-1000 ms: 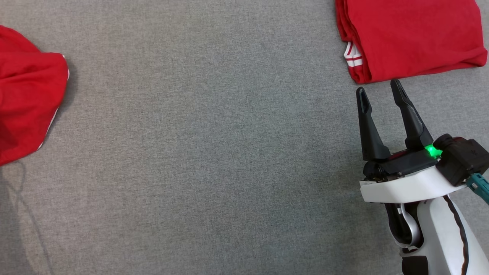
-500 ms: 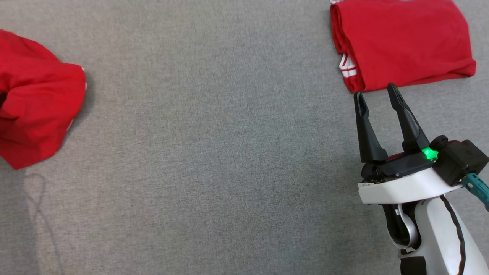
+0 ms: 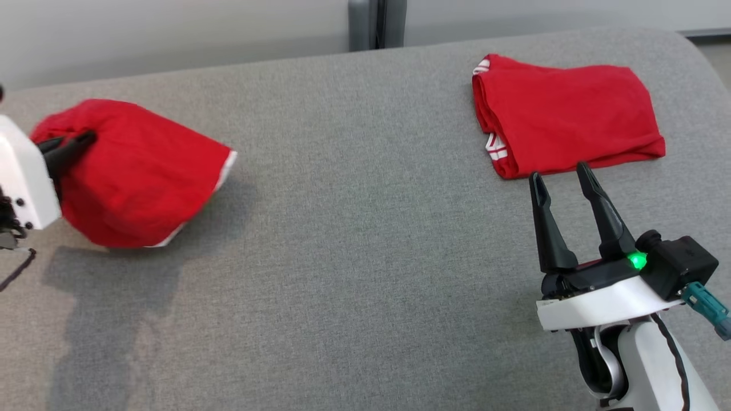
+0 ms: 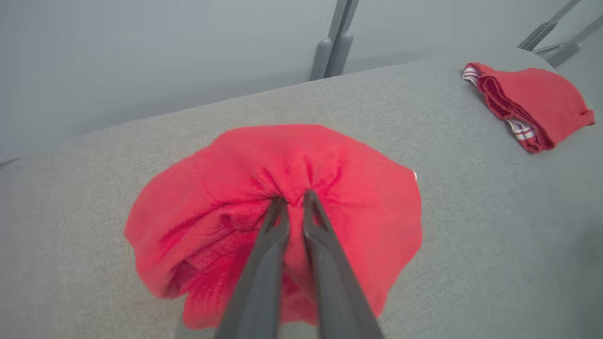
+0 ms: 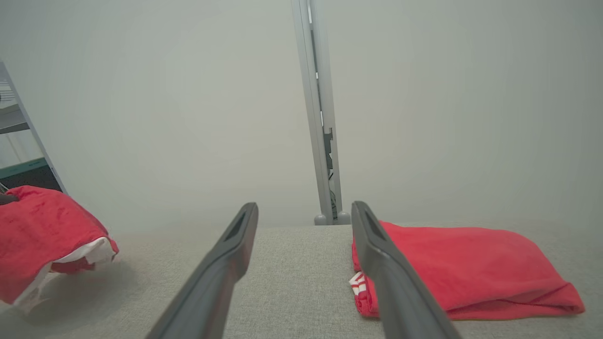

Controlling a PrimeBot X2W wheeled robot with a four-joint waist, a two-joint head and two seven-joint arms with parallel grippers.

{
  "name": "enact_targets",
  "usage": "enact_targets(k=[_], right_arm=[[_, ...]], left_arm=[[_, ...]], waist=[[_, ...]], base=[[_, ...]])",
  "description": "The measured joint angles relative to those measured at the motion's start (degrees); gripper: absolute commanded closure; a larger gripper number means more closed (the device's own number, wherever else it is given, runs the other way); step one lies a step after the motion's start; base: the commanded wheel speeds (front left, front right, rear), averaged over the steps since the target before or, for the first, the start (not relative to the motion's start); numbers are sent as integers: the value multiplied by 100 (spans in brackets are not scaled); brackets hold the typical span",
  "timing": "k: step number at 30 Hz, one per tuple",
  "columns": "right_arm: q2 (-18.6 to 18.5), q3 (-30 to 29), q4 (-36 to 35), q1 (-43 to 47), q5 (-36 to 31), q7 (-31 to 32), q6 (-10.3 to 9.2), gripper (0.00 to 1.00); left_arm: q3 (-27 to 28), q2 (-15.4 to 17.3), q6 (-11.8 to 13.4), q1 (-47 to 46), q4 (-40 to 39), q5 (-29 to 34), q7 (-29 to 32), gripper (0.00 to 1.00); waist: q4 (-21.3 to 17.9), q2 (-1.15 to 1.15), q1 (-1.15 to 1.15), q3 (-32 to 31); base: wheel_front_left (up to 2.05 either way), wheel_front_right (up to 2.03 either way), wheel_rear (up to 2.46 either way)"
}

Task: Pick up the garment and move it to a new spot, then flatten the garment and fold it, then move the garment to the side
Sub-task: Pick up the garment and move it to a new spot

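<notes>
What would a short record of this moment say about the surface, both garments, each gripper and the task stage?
surface: grey surface, fabric-covered
held item: bunched garment, red with white trim, on the robot's left, seemingly lifted, its shadow below it
other item: folded garment, red, lying flat at the far right
left gripper: shut on the bunched garment
right gripper: open, holding nothing, tips by the folded garment's near edge
task stage: garment picked up; flattening and folding not yet done

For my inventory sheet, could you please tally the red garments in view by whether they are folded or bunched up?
Folded red garment: 1
Bunched red garment, pinched in the left claw: 1
Total: 2
</notes>
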Motion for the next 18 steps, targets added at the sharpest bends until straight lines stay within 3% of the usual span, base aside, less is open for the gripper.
enact_targets(k=[12, 18], right_arm=[[-26, 67, 98, 204, 58, -1, 0, 0], [-51, 69, 90, 257, 94, -1, 0, 0]], left_arm=[[-1550, 137, -1, -176, -2443, 259, -190, 100], [-2527, 115, -5, -617, -2948, 699, -400, 100]], waist=[[-264, 0, 0, -614], [-558, 0, 0, -684]], base=[[0, 0, 0], [0, 0, 0]])
